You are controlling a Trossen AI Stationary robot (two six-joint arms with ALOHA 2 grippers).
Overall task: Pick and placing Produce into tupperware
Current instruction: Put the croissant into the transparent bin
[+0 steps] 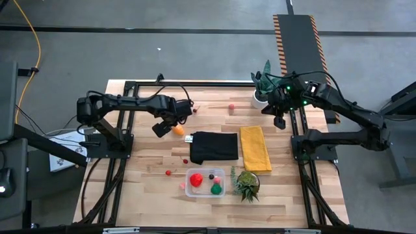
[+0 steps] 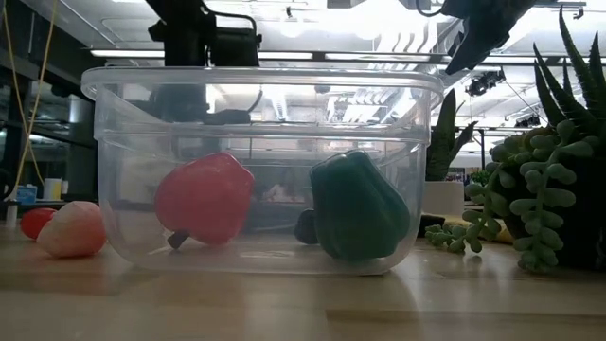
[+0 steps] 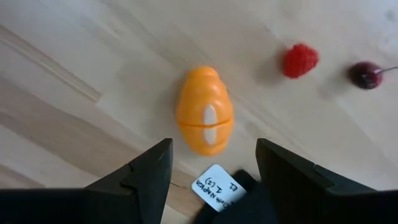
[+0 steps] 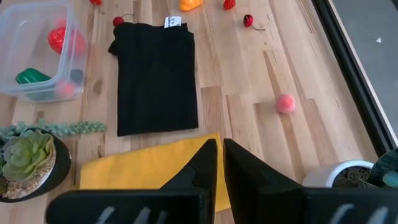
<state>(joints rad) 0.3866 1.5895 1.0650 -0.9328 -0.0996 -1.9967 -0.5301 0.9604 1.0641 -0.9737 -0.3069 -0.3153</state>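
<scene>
The clear tupperware (image 1: 206,182) stands near the table's near edge and holds a red pepper (image 2: 205,199), a green pepper (image 2: 358,206) and a dark berry (image 2: 306,227). An orange produce piece (image 3: 205,118) lies on the wood left of the black cloth (image 1: 214,146). My left gripper (image 3: 211,167) is open and hovers over the orange piece (image 1: 177,130), its fingers apart from it on either side. A red raspberry (image 3: 300,60) and a dark cherry (image 3: 365,74) lie beyond. My right gripper (image 4: 221,165) is shut and waits by the white plant pot.
A pink strawberry (image 2: 71,229) and a red berry (image 2: 36,223) lie on the wood left of the tub. A pink berry (image 4: 285,103) lies near the far edge. A succulent in a dark pot (image 1: 247,185) stands right of the tub, and a white plant pot (image 1: 260,97) at the far right.
</scene>
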